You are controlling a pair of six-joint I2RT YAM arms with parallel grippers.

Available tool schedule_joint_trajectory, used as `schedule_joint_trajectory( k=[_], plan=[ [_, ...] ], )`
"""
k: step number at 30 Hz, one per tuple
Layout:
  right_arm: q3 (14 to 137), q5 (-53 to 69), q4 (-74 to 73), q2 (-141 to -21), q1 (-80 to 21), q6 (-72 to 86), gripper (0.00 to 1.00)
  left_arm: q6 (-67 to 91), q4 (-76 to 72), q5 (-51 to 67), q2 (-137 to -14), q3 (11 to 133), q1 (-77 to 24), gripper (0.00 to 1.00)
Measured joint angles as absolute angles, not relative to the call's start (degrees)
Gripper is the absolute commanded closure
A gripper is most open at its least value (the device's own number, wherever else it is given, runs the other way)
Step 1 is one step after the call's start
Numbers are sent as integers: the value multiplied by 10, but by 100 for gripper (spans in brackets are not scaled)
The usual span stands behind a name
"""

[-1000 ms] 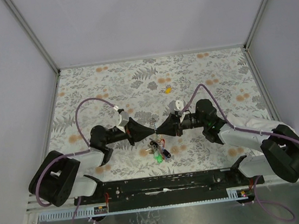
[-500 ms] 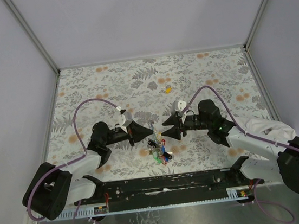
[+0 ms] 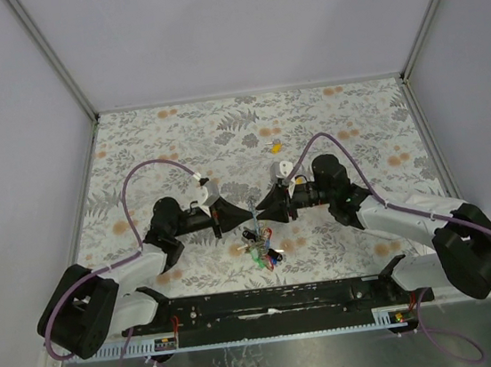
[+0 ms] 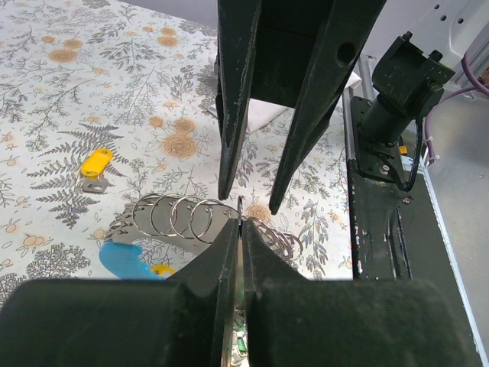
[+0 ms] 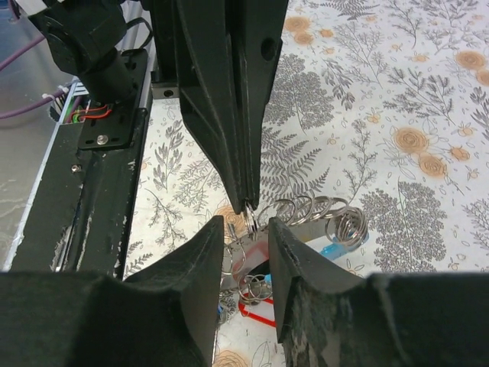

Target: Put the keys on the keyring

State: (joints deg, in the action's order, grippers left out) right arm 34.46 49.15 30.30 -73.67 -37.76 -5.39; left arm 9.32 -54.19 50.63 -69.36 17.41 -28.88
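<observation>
My left gripper (image 3: 249, 213) is shut on the thin silvery keyring (image 5: 250, 219), holding it above the table. A cluster of keys (image 3: 263, 251) with red, green, blue and black caps hangs and rests below it. My right gripper (image 3: 262, 215) faces the left one tip to tip; it is open, one jaw on each side of the ring (image 4: 241, 208), and I see no contact. In the right wrist view, red-capped keys (image 5: 260, 313) lie under the right gripper (image 5: 244, 227). One yellow-capped key (image 3: 273, 147) lies alone farther back; it also shows in the left wrist view (image 4: 96, 162).
The keyring's row of metal loops runs from my left gripper's tip, with a light-blue curved key tag next to it. The black base rail (image 3: 269, 301) runs along the near table edge. Walls enclose the floral table (image 3: 355, 125) on three sides.
My right gripper let go of the ring and opened, drew back to the right, then came back to the left gripper's tip with its jaws narrower. The left gripper stayed shut on the ring.
</observation>
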Motion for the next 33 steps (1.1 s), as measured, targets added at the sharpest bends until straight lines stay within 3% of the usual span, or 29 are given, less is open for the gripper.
schedule_joint_trajectory(
  k=[9,15,23,33],
  plan=[
    [348,508,307,-744,-378,-54,78,93,-540,512,-696,179,-289,100],
    [350,517,308,-759,-378,-55,99,93,-540,517,-698,179,-289,99],
    [353,517,307,-761,-378,-54,100,97,-543,519,-698,179,-289,80],
    [353,517,311,-757,-378,-46,100,98,-545,519,-709,179,-289,76]
  ],
)
